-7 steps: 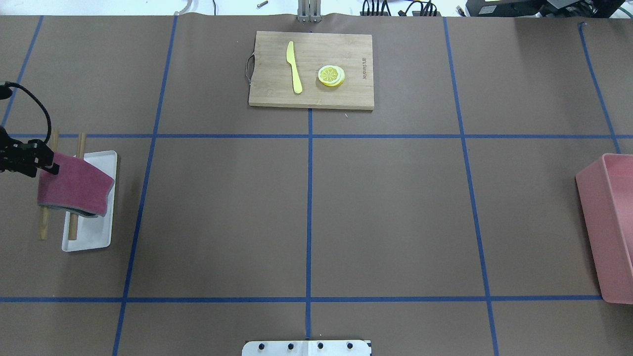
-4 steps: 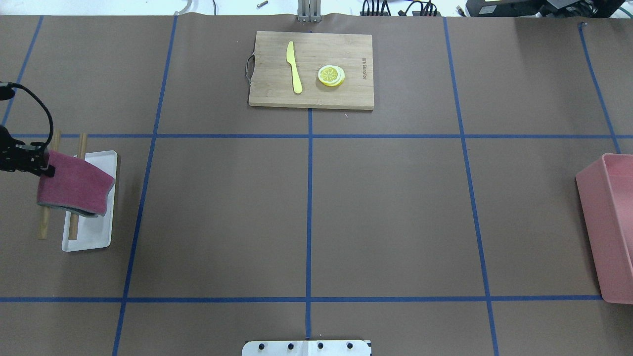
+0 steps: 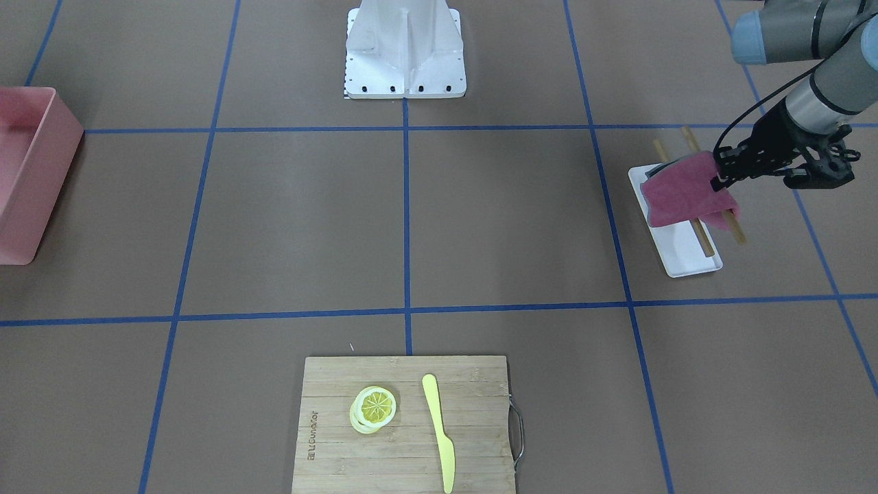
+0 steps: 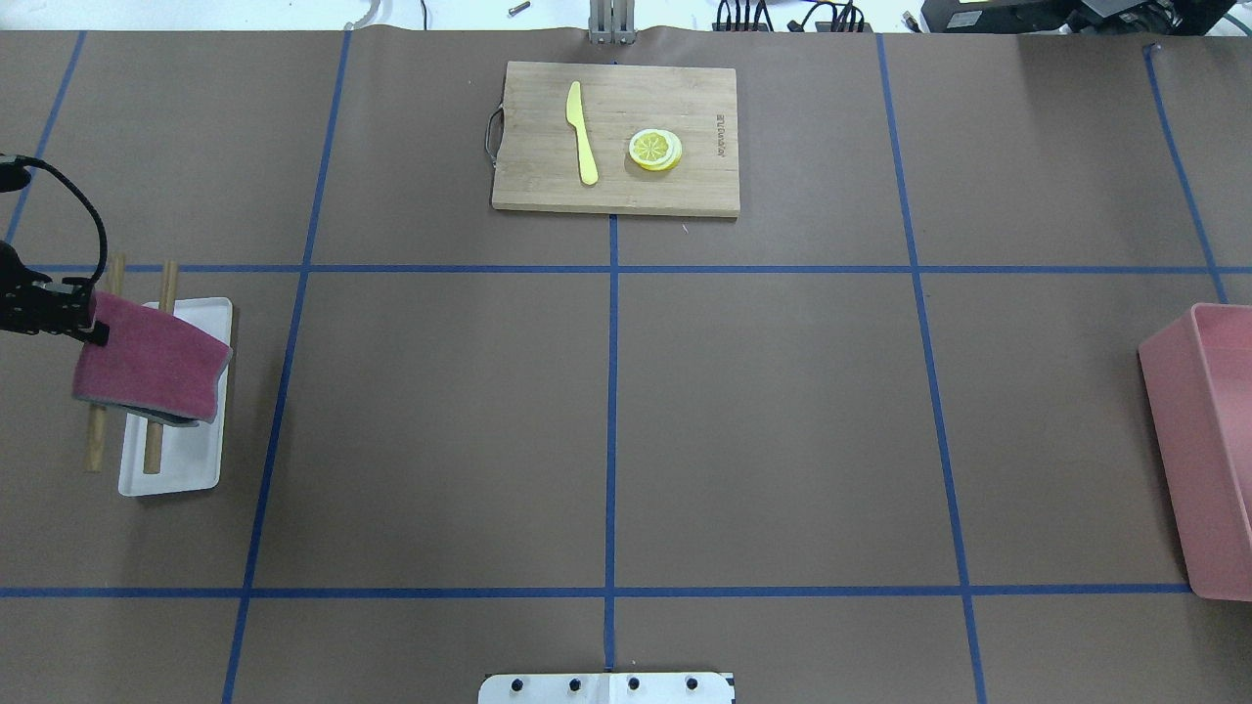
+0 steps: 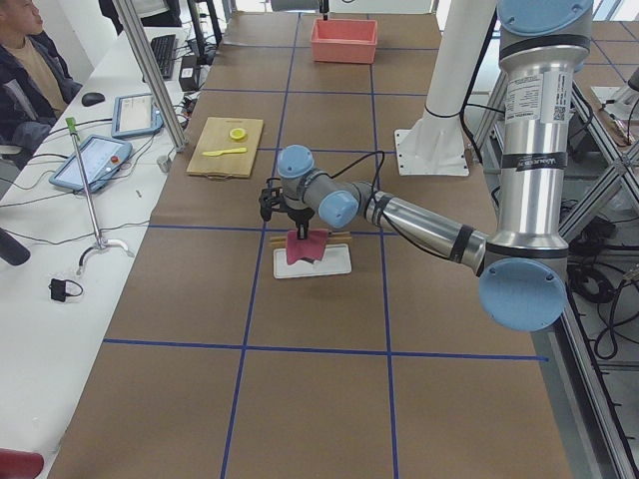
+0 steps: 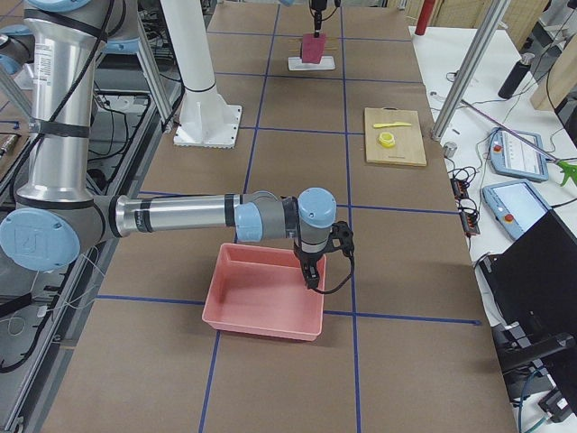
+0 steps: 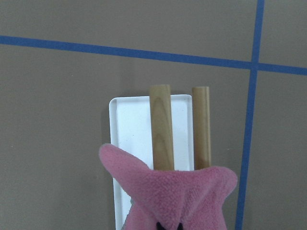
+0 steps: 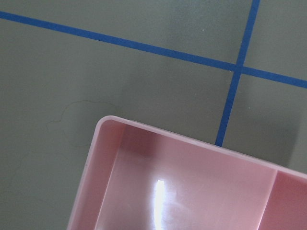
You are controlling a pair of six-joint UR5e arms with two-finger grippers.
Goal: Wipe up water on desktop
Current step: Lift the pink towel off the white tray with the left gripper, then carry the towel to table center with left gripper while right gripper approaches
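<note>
The desktop [image 4: 763,411] is a brown surface with blue tape lines; I see no water on it. My left gripper [image 4: 93,328] is shut on one edge of a pink cloth [image 4: 147,367] at the far left. The cloth hangs over two wooden rods [image 4: 154,450] that run lengthwise above a small white tray [image 4: 186,469]. The cloth also shows in the front view [image 3: 686,192] and in the left wrist view [image 7: 177,196]. My right gripper [image 6: 311,275] hovers over the pink bin [image 6: 261,298]; I cannot tell whether it is open or shut.
A bamboo cutting board [image 4: 616,186] with a yellow knife [image 4: 583,132] and lemon slices [image 4: 654,150] lies at the far middle. The pink bin [image 4: 1213,440] stands at the right edge. The robot's base plate [image 4: 606,687] is at the near edge.
The left gripper has shifted slightly toward the far side with the cloth still in it. The two rods have moved a little to the right above the tray.
</note>
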